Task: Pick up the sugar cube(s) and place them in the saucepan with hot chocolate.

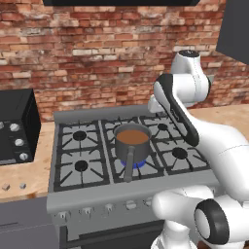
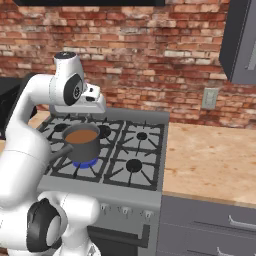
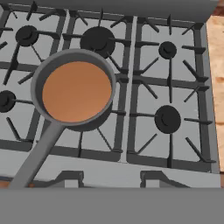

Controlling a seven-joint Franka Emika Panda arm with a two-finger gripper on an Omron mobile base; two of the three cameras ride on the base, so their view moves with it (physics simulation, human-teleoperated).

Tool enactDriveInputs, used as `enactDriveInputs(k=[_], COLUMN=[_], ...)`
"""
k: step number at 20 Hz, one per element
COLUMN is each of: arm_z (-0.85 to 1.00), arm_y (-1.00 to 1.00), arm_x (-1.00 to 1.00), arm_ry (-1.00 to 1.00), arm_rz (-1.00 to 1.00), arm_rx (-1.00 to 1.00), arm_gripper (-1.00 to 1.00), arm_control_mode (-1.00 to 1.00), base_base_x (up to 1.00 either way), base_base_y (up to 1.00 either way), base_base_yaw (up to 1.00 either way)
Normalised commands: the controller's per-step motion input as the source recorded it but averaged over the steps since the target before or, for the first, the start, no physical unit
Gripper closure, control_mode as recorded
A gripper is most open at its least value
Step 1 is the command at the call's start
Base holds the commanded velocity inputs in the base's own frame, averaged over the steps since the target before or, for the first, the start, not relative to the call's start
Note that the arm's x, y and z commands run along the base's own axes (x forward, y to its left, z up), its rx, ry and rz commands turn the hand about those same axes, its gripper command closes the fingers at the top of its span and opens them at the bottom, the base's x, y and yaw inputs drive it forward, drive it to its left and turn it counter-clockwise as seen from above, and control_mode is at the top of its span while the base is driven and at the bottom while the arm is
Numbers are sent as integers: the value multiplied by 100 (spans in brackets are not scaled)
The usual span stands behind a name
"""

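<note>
The dark grey saucepan (image 1: 132, 141) (image 2: 82, 140) (image 3: 76, 91) holds brown hot chocolate and stands on the stove's front middle burner, its long handle pointing toward the front edge. Two tiny pale sugar cubes (image 1: 6, 186) (image 1: 22, 186) lie on the wooden counter left of the stove, near its front edge. My gripper (image 3: 111, 178) hangs above the stove's front edge, right of and in front of the saucepan, looking down on the burners. Its fingertips (image 3: 70, 177) stand apart with nothing between them. In the right base view my hand (image 2: 93, 98) sits high above the stove's front.
The grey gas stove (image 1: 80, 146) has several burners and a row of knobs (image 1: 108, 208) along its front. A blue flame (image 1: 141, 164) burns under the pan. A black toaster oven (image 1: 15, 127) stands left of the stove. Wooden counter (image 2: 210, 155) stretches to the right.
</note>
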Motion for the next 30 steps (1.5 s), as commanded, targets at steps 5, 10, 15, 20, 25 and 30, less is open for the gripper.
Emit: enactDriveInputs(k=[5, 10, 15, 20, 25, 30], arm_z=[0, 0, -4, -19, -30, -41], arm_y=[26, 81, 100, 100, 100, 91], arm_x=[-15, -21, -11, 0, 0, 0], arm_ry=[0, 5, 12, 10, 13, 9], arm_rz=[1, 13, 33, 45, 48, 45], arm_rx=[0, -2, -1, 0, 0, 0], arm_gripper=[-100, -100, -100, -100, -100, -100], arm_control_mode=[-100, -100, -100, -100, -100, -100], base_base_x=[0, 0, 0, 0, 0, 0], base_base_y=[0, 0, 0, 0, 0, 0], base_base_yaw=[0, 0, 0, 0, 0, 0])
